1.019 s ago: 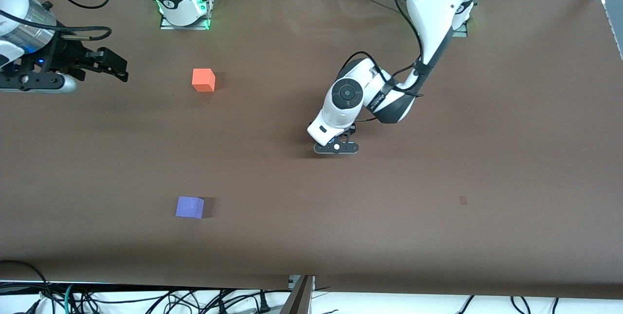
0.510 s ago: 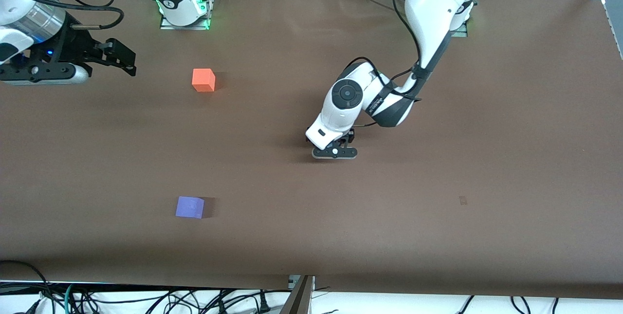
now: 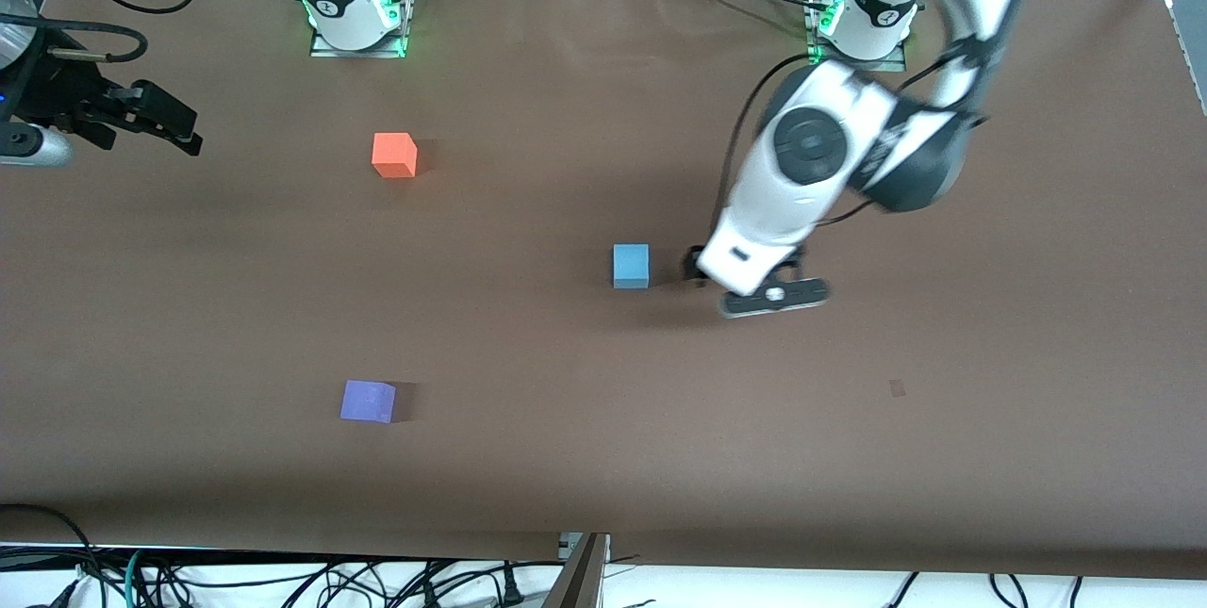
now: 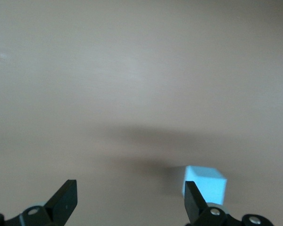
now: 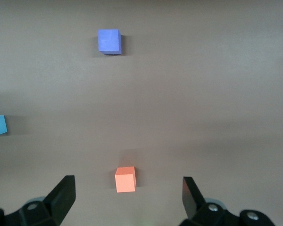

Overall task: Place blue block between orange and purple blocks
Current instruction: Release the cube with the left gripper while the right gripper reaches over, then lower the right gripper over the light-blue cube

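The blue block (image 3: 631, 266) rests on the brown table (image 3: 849, 457), free of any grip. My left gripper (image 3: 747, 280) hangs open above the table beside it, toward the left arm's end. In the left wrist view the blue block (image 4: 205, 184) shows just past one fingertip (image 4: 194, 203), outside the gap. The orange block (image 3: 394, 155) lies farther from the front camera and the purple block (image 3: 368, 401) nearer. Both are toward the right arm's end from the blue one. My right gripper (image 3: 170, 125) waits open at the right arm's end, looking down on the orange block (image 5: 125, 179).
The two arm bases (image 3: 356, 14) (image 3: 863, 19) stand at the table's back edge. Cables (image 3: 283, 580) lie below the near edge. A small dark mark (image 3: 897, 388) is on the table toward the left arm's end.
The left gripper opened and let go of the blue block, then rose and swung toward the left arm's end. The right gripper drew farther toward its end of the table.
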Motion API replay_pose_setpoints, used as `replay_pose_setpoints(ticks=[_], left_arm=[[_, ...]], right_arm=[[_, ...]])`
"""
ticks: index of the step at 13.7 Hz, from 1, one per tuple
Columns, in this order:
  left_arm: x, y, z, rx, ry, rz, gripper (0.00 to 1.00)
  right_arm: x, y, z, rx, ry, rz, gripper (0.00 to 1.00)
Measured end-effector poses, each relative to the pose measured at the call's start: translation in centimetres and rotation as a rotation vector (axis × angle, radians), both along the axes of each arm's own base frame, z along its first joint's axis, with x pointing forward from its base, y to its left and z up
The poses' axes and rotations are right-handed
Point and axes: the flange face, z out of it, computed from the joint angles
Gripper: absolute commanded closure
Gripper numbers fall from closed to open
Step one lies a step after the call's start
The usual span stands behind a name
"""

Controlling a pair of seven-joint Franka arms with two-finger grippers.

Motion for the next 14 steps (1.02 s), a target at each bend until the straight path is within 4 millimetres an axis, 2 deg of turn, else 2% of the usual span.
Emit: replay_pose_setpoints(ticks=[3,4,6,8,10,12,14], left_arm=[[0.1,8.1,6.0,0.035,0.016,-0.086,0.0],[0.1,10.7,7.4,0.033,0.025,-0.089,0.0],[-0.1,15.8,9.7,-0.011,0.047,-0.085,0.0],[-0.5,20.2,11.3,-0.025,0.063,-0.108,0.0],[-1.2,23.7,12.9,-0.017,0.078,-0.125,0.0],[-2.0,26.6,14.4,-0.014,0.092,-0.143,0.0],[-2.4,28.7,15.0,-0.017,0.102,-0.144,0.0]], right_arm=[[0.1,0.6,-0.3,0.0,0.006,0.01,0.0],[0.4,1.2,-1.0,-0.001,0.019,0.019,0.0],[1.4,3.9,-4.1,-0.005,0.072,0.067,0.0],[2.5,8.3,-7.5,0.007,0.105,0.13,0.0],[3.7,13.7,-11.3,0.039,0.091,0.173,0.0],[4.5,20.1,-15.7,0.056,0.055,0.153,0.0],[4.1,27.3,-20.3,0.078,0.007,0.108,0.0]])
